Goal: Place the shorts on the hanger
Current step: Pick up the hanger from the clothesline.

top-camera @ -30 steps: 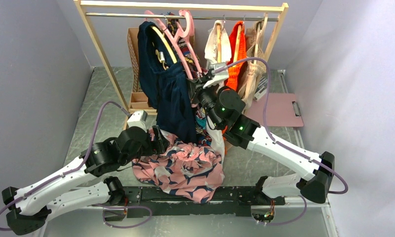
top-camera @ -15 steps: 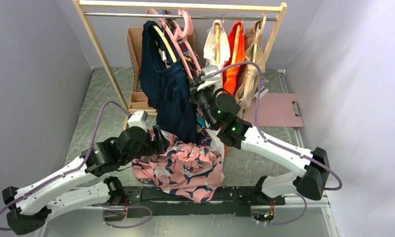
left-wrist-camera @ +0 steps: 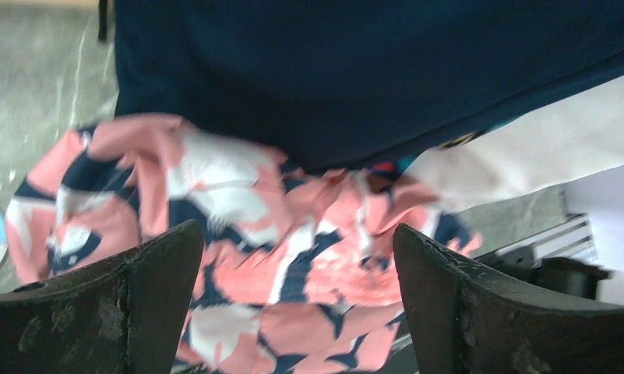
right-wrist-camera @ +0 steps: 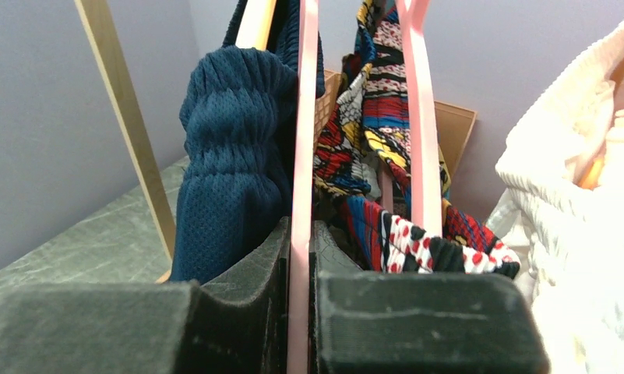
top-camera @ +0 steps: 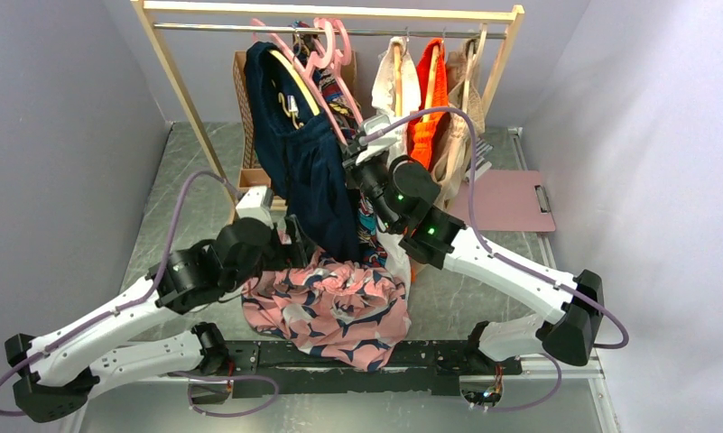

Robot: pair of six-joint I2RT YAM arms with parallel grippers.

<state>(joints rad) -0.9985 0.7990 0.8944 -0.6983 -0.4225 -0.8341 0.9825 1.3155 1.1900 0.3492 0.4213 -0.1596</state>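
The shorts (top-camera: pixel 330 307), pink with a navy and white print, lie crumpled on the table between the arm bases. They fill the lower middle of the left wrist view (left-wrist-camera: pixel 293 257). My left gripper (top-camera: pixel 294 251) is open and empty, just above their left edge, with its jaws (left-wrist-camera: pixel 297 304) wide apart. The pale-pink hanger (top-camera: pixel 319 72) hangs by its hook on the rail. My right gripper (top-camera: pixel 354 164) is shut on the hanger's lower arm. In the right wrist view, that arm (right-wrist-camera: pixel 303 117) runs up from between the closed jaws (right-wrist-camera: pixel 299 257). A second pink hanger arm (right-wrist-camera: pixel 419 117) stands beside it.
A navy garment (top-camera: pixel 303 171) hangs just left of the hanger, right above my left gripper. A multicolour patterned garment (right-wrist-camera: pixel 363 140), cream (top-camera: pixel 395 81) and orange (top-camera: pixel 430 99) clothes hang on the wooden rack (top-camera: pixel 339 11). A cardboard box (top-camera: pixel 245 99) stands behind. A pink clipboard (top-camera: pixel 511 200) lies at right.
My right gripper has turned a little with the hanger but hardly moved. My left arm has risen a little and shifted toward the rack.
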